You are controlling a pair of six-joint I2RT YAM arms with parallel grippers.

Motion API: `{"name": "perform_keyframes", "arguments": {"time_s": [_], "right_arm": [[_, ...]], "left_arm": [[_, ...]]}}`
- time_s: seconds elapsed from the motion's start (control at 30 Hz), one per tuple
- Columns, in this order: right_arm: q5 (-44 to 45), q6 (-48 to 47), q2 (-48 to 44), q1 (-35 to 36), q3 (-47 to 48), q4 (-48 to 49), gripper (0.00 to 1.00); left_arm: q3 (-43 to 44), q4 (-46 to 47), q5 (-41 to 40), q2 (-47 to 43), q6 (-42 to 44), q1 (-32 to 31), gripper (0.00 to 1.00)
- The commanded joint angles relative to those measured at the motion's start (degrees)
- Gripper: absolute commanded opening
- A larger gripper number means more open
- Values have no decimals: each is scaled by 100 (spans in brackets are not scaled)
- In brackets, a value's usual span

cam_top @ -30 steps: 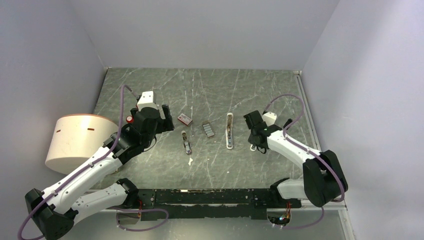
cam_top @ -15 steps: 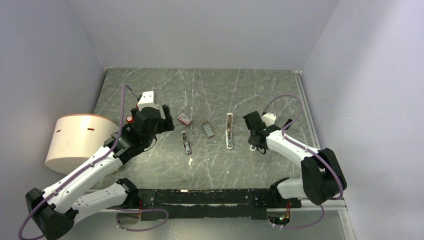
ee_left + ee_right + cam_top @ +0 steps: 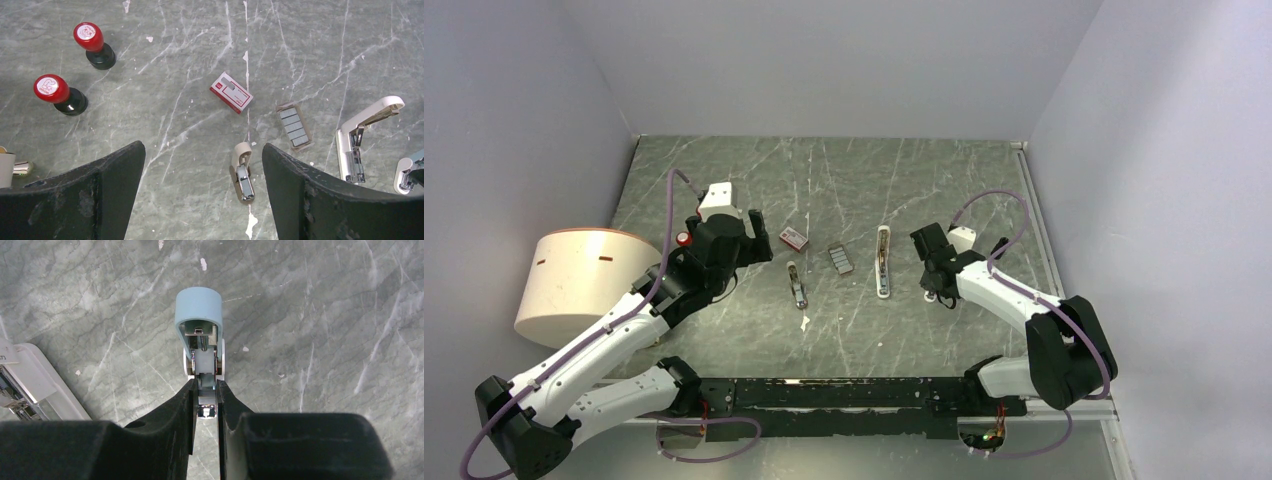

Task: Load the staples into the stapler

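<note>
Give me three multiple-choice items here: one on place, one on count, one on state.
1. The staples lie: A between the red-and-white box and the long white stapler; B inside that box; C on that stapler.
2. How many red-capped stamps: A one; B two; C four.
3. The right gripper is: A open; B shut on the light-blue stapler; C shut on the staples.
1 A: they lie between both. 2 B: two red caps show. 3 B: it pinches that stapler's metal part.

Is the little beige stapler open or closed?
Open. The beige stapler lies flat with its top flipped back, and the left wrist view shows its grey metal inside uncovered.
</note>
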Motion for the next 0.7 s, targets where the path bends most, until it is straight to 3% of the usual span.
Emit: {"name": "perform_keyframes", "arguments": {"time_s": [0.0, 0.67], "right_arm": [[41, -21, -6, -48, -69, 109, 22], [186, 47, -375, -52, 22, -20, 22]], "left_arm": [[14, 169, 1, -24, -6, 22, 91], [5, 168, -1, -33, -6, 21, 91]]}}
